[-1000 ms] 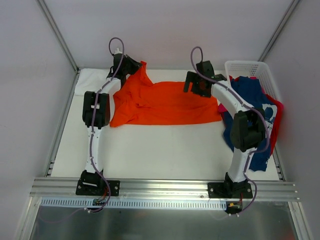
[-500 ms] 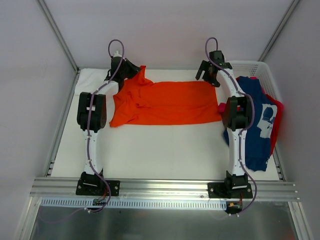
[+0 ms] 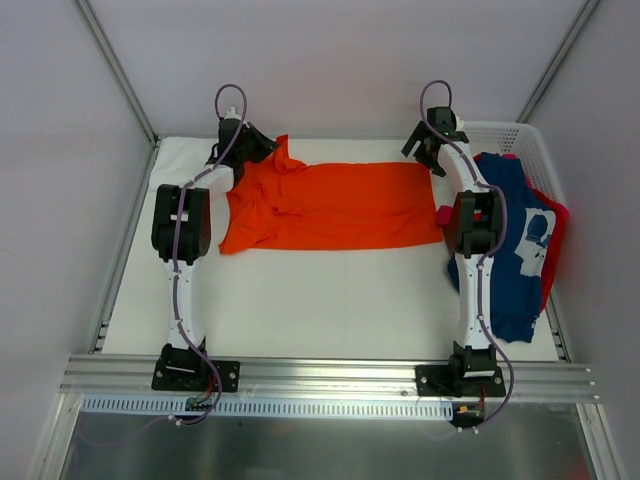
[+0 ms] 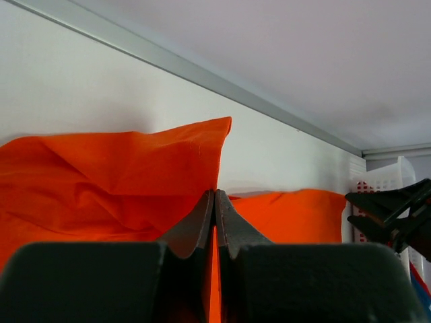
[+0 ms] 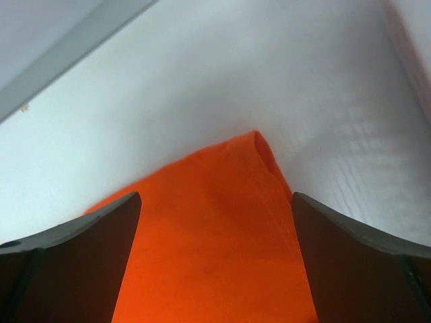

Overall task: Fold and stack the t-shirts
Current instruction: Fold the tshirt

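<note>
The bright orange t-shirt [image 3: 340, 205] lies spread across the back of the table. My left gripper [image 3: 268, 148] is shut on its raised back-left corner; in the left wrist view the jaws [image 4: 215, 195] pinch orange cloth [image 4: 101, 182]. My right gripper [image 3: 425, 155] is open just above the shirt's back-right corner; in the right wrist view the corner [image 5: 215, 256] lies between the spread fingers [image 5: 81, 256]. A navy t-shirt with white print [image 3: 515, 225] drapes over the basket at the right, with a pink-red one [image 3: 556, 250] under it. A white cloth [image 3: 178, 158] lies flat at the back left.
The white lattice basket [image 3: 480, 130] stands at the back right, against the right wall. The back wall rail runs close behind both grippers. My right gripper also shows at the right edge of the left wrist view [image 4: 394, 212].
My right gripper has moved back and to the right, from the shirt's right part to its back-right corner. The orange shirt now lies flatter. My left gripper has shifted slightly toward the front, still holding its corner.
</note>
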### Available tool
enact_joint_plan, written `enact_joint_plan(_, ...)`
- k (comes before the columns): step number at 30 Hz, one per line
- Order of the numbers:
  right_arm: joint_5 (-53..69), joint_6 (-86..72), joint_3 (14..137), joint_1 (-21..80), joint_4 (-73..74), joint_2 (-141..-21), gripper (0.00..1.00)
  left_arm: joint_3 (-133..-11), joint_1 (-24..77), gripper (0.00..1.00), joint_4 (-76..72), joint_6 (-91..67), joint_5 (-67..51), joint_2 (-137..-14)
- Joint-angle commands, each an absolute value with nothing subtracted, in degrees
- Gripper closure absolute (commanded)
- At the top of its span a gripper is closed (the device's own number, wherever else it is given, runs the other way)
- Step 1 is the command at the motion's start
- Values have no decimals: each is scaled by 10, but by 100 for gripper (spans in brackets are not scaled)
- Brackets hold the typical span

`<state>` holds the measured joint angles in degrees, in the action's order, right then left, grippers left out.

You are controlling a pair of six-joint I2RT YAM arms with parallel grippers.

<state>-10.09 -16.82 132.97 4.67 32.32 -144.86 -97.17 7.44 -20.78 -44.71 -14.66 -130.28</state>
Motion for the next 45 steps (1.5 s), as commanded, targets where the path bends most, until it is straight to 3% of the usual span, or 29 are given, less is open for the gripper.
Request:
enact_joint_plan(1,-142,-181,1356,21,287,-1455,0,-963,70,100,-233,-422,-163,-1266)
enact_joint_plan(7,-180,-165,1373,15,252,-1476,1,-954,69,100,-233,-419,-170,-1267)
enact_joint_plan(19,-120,-241,1346,11,240,-1487,5,-931,68,100,-245,-424,-176,-1259)
enact_joint_plan(26,-103,-260,1322,10,234,-1477,17,-919,65,100,-250,-422,-175,-1253)
enact_joint_plan(45,-140,-272,1230,11,258,-1384,10,-912,64,100,-264,-436,-185,-1259)
